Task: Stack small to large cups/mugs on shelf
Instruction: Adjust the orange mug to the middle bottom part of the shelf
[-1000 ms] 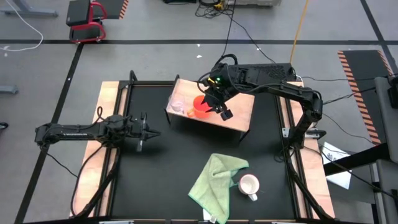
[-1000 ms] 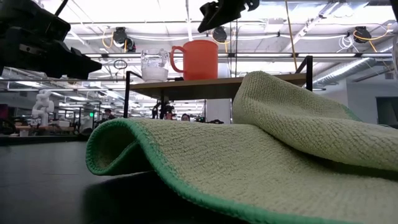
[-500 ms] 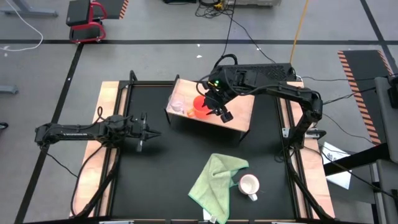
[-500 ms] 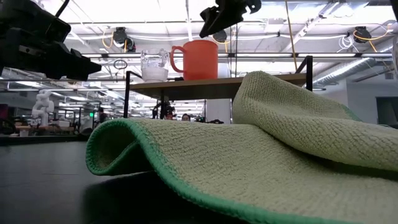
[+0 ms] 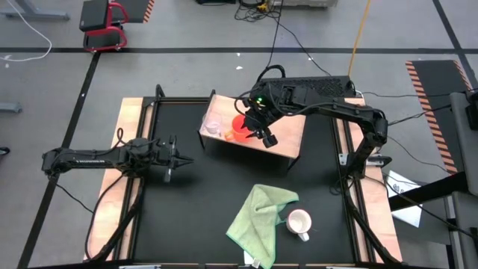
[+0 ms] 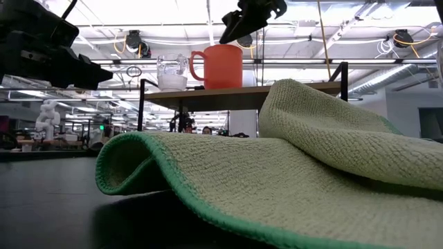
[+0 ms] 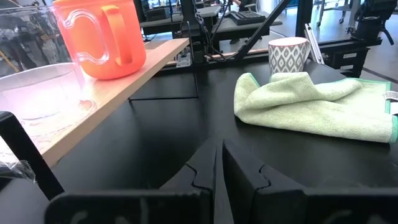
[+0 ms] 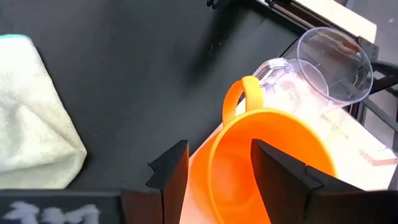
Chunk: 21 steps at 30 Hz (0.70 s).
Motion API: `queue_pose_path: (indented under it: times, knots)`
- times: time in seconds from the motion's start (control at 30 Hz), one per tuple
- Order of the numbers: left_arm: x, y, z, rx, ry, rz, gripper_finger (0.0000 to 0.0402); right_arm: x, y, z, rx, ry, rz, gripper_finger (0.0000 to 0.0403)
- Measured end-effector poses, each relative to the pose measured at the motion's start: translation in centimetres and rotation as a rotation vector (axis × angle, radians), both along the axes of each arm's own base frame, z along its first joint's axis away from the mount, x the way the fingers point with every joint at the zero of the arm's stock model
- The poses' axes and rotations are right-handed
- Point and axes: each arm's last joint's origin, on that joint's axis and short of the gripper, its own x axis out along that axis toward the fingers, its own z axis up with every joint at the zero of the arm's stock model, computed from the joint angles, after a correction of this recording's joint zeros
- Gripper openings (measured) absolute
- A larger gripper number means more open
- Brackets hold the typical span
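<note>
The black tabletop (image 5: 194,202) carries the light-wood shelf (image 5: 287,134) at 12 o'clock. On the shelf stand the clear glass cup (image 5: 214,125) and, just beside it, the orange mug (image 5: 240,127). At 5 o'clock on the tabletop lies the green cloth (image 5: 258,215), with the white mug (image 5: 299,222) touching it.

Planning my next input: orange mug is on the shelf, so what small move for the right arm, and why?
Probably lower the right gripper further onto the orange mug to grip its rim: its jaws are open above the mug, which stands on the shelf beside the glass cup, while the white mug waits on the table.
</note>
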Motion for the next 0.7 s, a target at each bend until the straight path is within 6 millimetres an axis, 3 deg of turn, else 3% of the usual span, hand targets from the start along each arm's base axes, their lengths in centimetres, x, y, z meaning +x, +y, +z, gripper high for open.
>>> queue_pose_path:
  times: [0.43, 0.7]
  knots:
    - [0.0, 0.0, 0.0, -0.004, 0.000, 0.000, 0.0031, 0.2, -0.1, -2.1, 0.010, 0.033, -0.038, 0.0164]
    - [0.0, 0.0, 0.0, -0.004, 0.000, 0.001, 0.0031, 0.4, -0.2, -2.0, -0.003, 0.009, -0.044, 0.0164]
